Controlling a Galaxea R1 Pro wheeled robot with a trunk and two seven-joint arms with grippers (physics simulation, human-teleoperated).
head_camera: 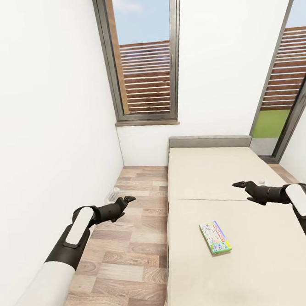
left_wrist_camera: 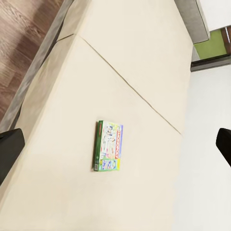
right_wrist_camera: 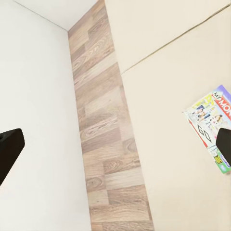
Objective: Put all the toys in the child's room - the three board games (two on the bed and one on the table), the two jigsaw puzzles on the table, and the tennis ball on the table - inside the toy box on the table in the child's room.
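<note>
One board game, a white-and-green Monopoly box (head_camera: 215, 237), lies flat on the cream mattress of the bed (head_camera: 209, 171). The box also appears in the left wrist view (left_wrist_camera: 108, 146) and at the edge of the right wrist view (right_wrist_camera: 209, 125). My left gripper (head_camera: 129, 199) hangs open over the wood floor beside the bed, left of the box. Above the mattress, my right gripper (head_camera: 238, 184) is open and sits beyond the box, holding nothing. The table, toy box, jigsaw puzzles and tennis ball are out of view.
A white wall runs close along the left of the wood plank floor strip (head_camera: 133, 246). A tall window (head_camera: 143, 57) stands behind the bed's grey headboard (head_camera: 209, 141). Nothing lies on the floor by the wall.
</note>
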